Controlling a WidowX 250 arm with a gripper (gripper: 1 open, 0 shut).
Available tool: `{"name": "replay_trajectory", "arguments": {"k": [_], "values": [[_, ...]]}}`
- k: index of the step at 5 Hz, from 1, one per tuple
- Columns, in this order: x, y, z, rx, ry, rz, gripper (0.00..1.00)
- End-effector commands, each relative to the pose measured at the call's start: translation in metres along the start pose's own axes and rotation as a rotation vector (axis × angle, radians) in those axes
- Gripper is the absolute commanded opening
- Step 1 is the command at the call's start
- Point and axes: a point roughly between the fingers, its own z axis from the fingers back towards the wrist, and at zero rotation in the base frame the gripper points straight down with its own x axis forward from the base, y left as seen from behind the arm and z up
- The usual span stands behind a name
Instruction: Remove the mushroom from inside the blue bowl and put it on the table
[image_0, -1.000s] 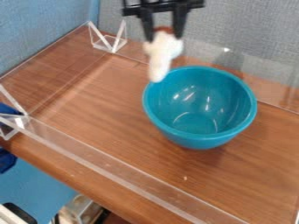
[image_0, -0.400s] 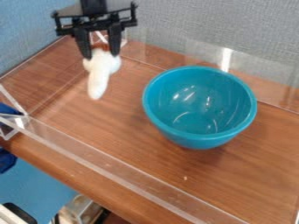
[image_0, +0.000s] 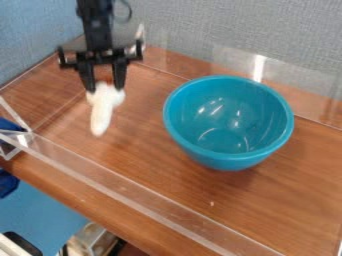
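Mushroom (image_0: 102, 108), a single small toy with a thick cream-white stem, hangs stem-down from the robot's black gripper (image_0: 102, 90) over the left part of the table (image_0: 174, 190), well apart from the blue bowl (image_0: 229, 122) and clear of its rim. Its reddish-brown cap is mostly hidden between the two dark fingers, which stand narrowly set and are closed on the toy's upper end; the pale stem shows blurred below them. The stem's lower tip sits close to the wood, though whether it touches the surface cannot be told from this view. The gripper points straight down beneath a slim black arm (image_0: 94, 20) that enters from the top edge. The tabletop is smooth brown wood-grain with a reddish tone and a soft sheen, bordered by low clear acrylic walls (image_0: 100, 172) whose edges catch the light; small triangular clear brackets (image_0: 14, 140) brace the walls at the left corner. To the right stands the one bowl, round, deep and glossy teal-blue plastic, plain on the outside, with bright highlights on its inner wall. Nothing lies inside the bowl. Behind the table runs a blue-grey textured backdrop (image_0: 267, 30).
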Motion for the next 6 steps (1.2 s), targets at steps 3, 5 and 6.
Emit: {"name": "replay_trajectory", "arguments": {"k": [3, 5, 6], "values": [[0.003, 0.000, -0.036, 0.009, -0.027, -0.088, 0.00], [0.020, -0.014, -0.050, -0.008, -0.018, -0.232, 0.00], [0.013, -0.010, -0.047, -0.008, -0.014, -0.222, 0.00]]}}
